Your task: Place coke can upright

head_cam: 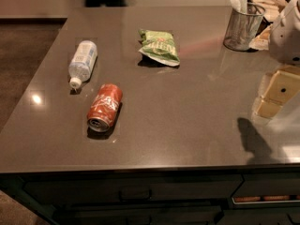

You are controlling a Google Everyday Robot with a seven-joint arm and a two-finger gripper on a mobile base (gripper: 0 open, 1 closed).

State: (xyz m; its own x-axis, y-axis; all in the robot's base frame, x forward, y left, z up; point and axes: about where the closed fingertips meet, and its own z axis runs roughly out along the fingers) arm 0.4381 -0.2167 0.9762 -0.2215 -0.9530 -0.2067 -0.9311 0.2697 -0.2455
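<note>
The coke can (105,108) lies on its side on the dark grey counter (187,125), at the front left. It is red-orange with white lettering, and its silver top faces the front edge. My gripper (275,95) hangs over the counter's right side, far to the right of the can and apart from it. It holds nothing that I can see. Its shadow falls on the counter below it.
A clear plastic water bottle (83,61) with a white cap lies just behind and left of the can. A green chip bag (159,47) lies at mid-back. A wire mesh cup (243,27) with napkins stands at the back right. The counter's left and front edges are close to the can.
</note>
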